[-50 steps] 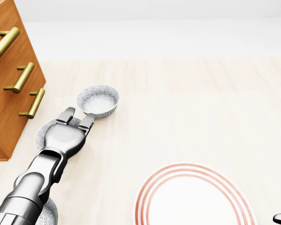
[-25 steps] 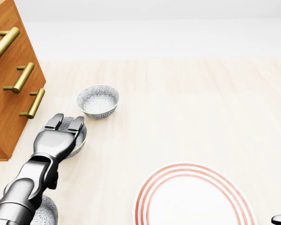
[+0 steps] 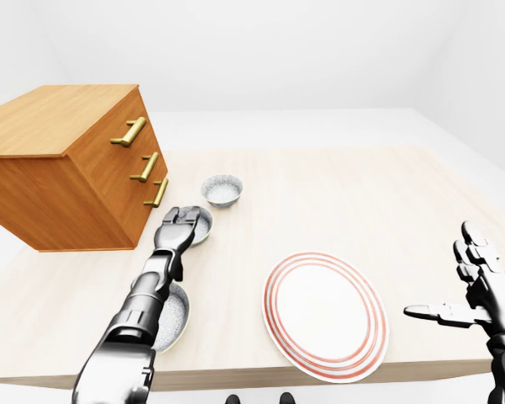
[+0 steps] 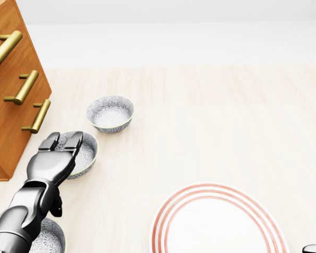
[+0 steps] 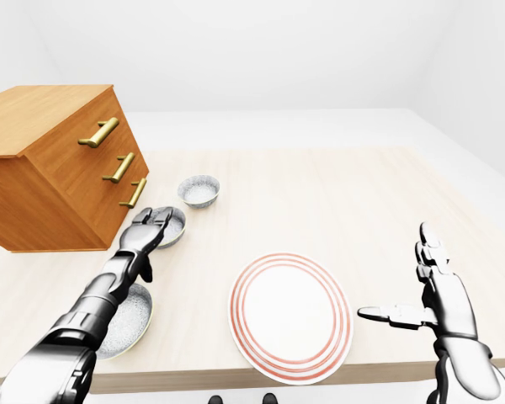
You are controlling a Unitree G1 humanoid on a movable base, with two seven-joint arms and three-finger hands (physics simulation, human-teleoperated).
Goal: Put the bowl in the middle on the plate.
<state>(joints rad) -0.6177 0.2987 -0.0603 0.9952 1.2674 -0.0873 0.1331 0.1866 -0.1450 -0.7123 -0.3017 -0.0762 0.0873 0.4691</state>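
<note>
We get R hand [image 5: 438, 299] whole only in eye views: splayed wide, empty, right of plate [image 5: 290, 316]. L hand [image 4: 50, 163]: fingers straight, open, over left rim of middle bowl [image 4: 87, 152], by drawers [image 4: 10, 105], gripping nothing.

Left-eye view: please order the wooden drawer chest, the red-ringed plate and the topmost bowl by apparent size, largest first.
1. wooden drawer chest
2. red-ringed plate
3. topmost bowl, clearly the smallest, though it probably lies farther from the camera than the plate.
</note>
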